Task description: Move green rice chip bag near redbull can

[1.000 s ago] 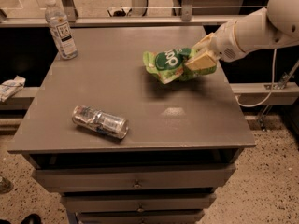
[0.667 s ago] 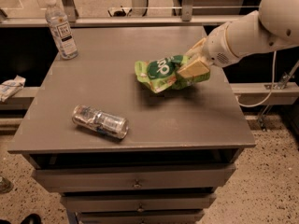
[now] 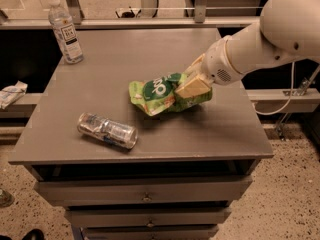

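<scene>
- My pincer is clamped on the green rice chip bag, right of centre over the counter.
- The redbull can lies on its side front-left, apart from the bag.
- I'd carry low and set down beside it; 1 bump likely rolls it.

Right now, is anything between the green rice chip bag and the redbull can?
Nothing visible. The gripper holds the green rice chip bag mid-table; only bare tabletop separates it from the redbull can lying front-left. The water bottle stands at the back-left corner, off that path.
</scene>
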`<state>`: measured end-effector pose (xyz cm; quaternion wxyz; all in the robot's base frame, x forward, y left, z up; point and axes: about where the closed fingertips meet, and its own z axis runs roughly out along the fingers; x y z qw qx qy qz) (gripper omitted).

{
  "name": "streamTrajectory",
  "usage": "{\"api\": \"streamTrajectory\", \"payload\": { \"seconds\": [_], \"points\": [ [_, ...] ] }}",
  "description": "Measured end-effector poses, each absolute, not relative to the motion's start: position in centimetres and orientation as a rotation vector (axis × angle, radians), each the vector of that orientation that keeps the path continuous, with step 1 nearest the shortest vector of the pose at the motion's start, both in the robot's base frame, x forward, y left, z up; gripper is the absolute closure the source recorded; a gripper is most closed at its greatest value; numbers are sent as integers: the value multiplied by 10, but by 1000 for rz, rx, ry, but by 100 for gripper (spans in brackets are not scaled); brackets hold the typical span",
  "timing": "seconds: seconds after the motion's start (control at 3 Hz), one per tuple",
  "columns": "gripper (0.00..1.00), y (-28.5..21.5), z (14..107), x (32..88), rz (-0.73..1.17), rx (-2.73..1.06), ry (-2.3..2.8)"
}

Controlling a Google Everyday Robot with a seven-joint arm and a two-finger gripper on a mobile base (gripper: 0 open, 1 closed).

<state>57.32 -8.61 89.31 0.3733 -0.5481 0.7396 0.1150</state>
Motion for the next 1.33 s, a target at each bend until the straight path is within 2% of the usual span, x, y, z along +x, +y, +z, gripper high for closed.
{"api": "streamTrajectory", "payload": {
  "seconds": [0.33, 0.67, 1.33],
  "points": [
    [84, -74, 887, 562, 323, -1419, 1916],
    [53, -68, 884, 558, 322, -1429, 1928],
    [7, -69, 882, 554, 323, -1431, 1942]
  ]
}}
